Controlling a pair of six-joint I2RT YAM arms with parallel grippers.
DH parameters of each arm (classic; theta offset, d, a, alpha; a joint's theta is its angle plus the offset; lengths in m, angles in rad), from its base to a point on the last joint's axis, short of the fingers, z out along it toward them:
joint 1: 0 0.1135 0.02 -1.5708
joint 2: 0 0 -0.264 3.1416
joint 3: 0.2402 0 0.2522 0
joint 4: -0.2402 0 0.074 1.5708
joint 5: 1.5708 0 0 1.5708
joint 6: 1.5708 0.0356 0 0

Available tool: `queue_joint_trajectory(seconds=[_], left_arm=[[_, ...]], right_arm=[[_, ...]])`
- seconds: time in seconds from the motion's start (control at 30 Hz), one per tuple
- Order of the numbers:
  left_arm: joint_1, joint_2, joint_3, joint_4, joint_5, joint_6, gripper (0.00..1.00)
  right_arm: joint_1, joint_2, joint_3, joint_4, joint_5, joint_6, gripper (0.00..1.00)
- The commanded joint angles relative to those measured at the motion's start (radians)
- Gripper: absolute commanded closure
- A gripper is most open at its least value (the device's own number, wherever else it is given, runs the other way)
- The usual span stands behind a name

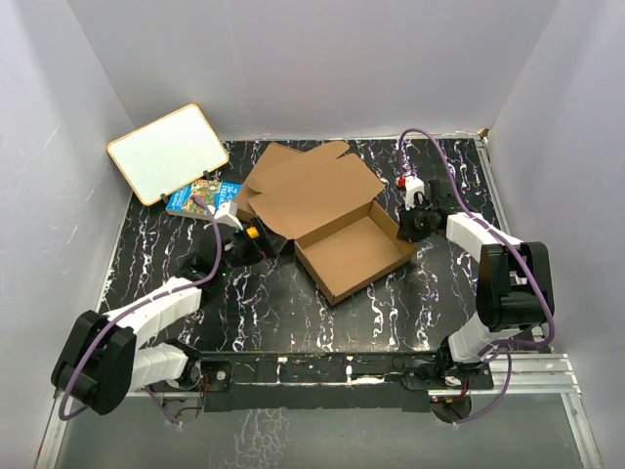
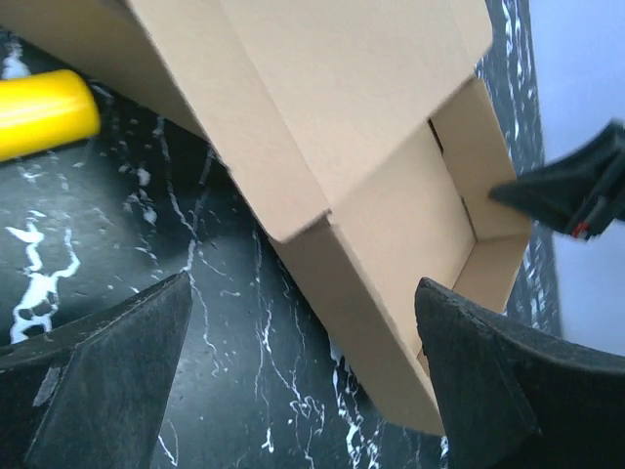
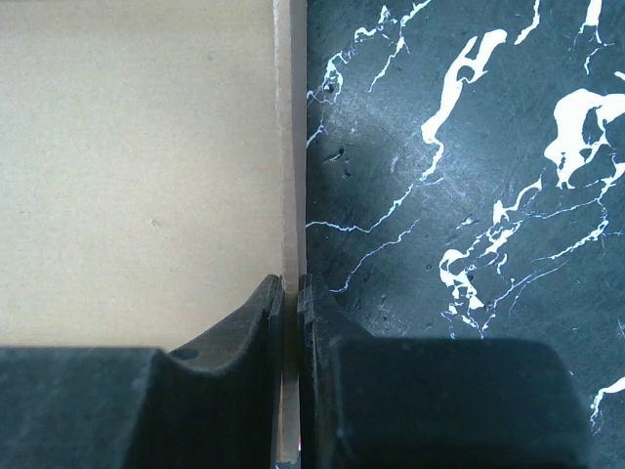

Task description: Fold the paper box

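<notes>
The paper box is brown cardboard, its tray standing open mid-table with the lid and flaps spread toward the back left. My right gripper is at the tray's right corner; in the right wrist view it is shut on the thin upright wall of the box. My left gripper is raised at the box's left side. In the left wrist view it is open and empty, and the box's side wall lies just ahead between the fingers.
A yellow cylinder lies on the table under the lid's left edge. A white board leans at the back left with a blue book beside it. White walls enclose the black marbled table.
</notes>
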Motion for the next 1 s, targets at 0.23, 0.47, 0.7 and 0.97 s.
queue_joint_trajectory(seconds=[0.23, 0.47, 0.7, 0.97], left_arm=[[0.164, 0.125, 0.081, 0.146, 0.142, -0.202, 0.04], [0.180, 0.246, 0.119, 0.146, 0.076, -0.286, 0.13], [0.182, 0.403, 0.188, 0.271, 0.119, -0.317, 0.36], [0.179, 0.439, 0.254, 0.307, 0.219, -0.234, 0.86]], right_arm=[[-0.009, -0.075, -0.028, 0.047, -0.030, -0.009, 0.92], [-0.021, -0.087, -0.030, 0.035, -0.070, -0.017, 0.92], [-0.022, -0.099, -0.044, 0.022, -0.100, -0.061, 0.92], [-0.022, -0.091, -0.055, 0.026, -0.055, -0.082, 0.92]])
